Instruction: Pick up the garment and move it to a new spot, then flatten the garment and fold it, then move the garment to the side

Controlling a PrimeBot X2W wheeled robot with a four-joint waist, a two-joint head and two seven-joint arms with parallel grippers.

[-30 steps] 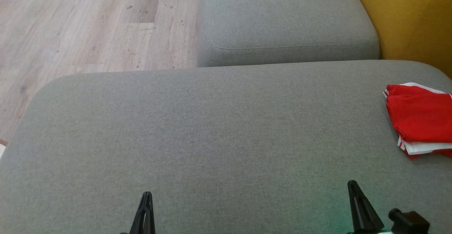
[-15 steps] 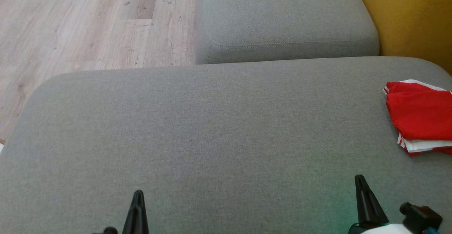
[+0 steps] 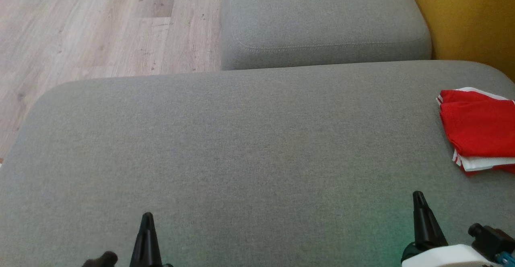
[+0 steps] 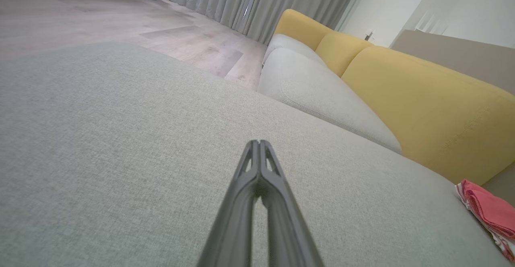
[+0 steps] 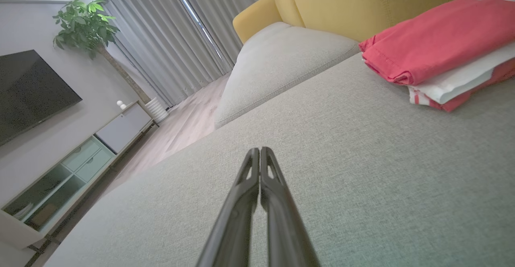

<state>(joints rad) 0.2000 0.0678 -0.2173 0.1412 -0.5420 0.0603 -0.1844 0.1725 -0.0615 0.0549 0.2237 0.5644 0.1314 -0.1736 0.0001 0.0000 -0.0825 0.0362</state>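
Observation:
The garment (image 3: 476,128) is red with white trim, folded into a flat stack at the right edge of the grey sofa cushion (image 3: 241,146). It also lies at the far right in the left wrist view, garment (image 4: 489,212), and at the upper right in the right wrist view, garment (image 5: 434,45). My left gripper (image 3: 147,218) is shut and empty at the lower left, far from the garment. My right gripper (image 3: 418,197) is shut and empty at the lower right, a short way in front of the garment. Both pairs of fingers press together in the wrist views: left gripper (image 4: 258,143), right gripper (image 5: 259,150).
A second grey cushion (image 3: 322,21) lies beyond the near one. A yellow backrest (image 3: 470,21) rises at the right. Wooden floor (image 3: 92,29) lies to the left. The right wrist view has a TV (image 5: 28,90), a low cabinet (image 5: 68,166) and a plant (image 5: 84,25).
The head view has shifted slightly, so the sofa sits a bit higher in it. The left gripper has drawn left and slightly up in view; the right gripper has drifted right and up. The garment lies still.

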